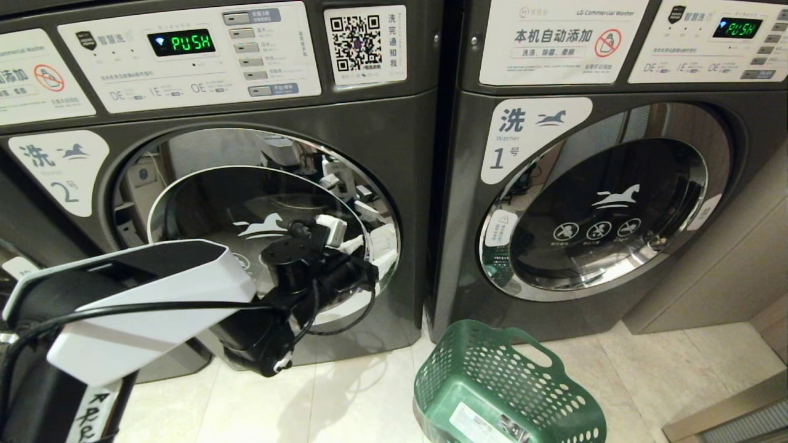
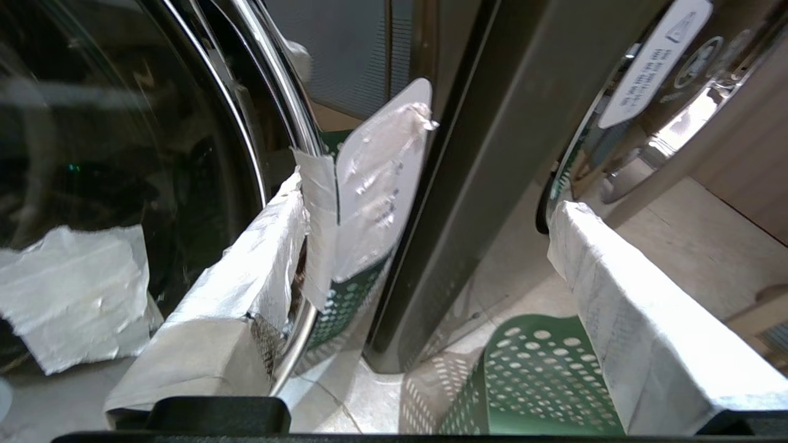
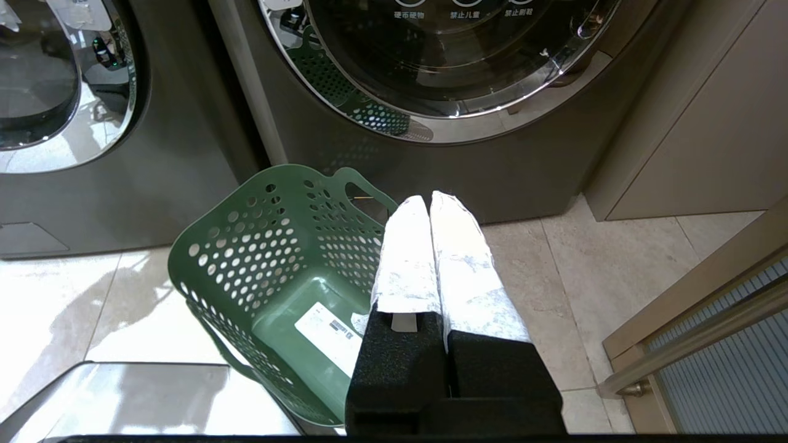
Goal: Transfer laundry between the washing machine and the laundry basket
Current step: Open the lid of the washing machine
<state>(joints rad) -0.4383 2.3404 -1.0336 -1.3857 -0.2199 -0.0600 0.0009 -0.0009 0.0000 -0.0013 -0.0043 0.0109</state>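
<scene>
Hiding washing machine (image 1: 394, 141) door: left gripper (image 1: 354, 249)

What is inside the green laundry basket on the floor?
The green laundry basket holds no laundry: only its bare bottom with a white label shows. The shut right gripper covers part of its rim.

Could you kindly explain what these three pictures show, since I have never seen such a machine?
A two-armed wheeled robot faces laundry machines. One picture looks down from its head; the other two come from cameras on its wrists. The left claw, open and empty, reaches at the chrome-rimmed glass door of the dark grey washing machine marked 2, which is closed. The right claw, shut and empty, is held short of the green perforated plastic basket on the pale tiled floor. The basket holds no clothes.
</scene>
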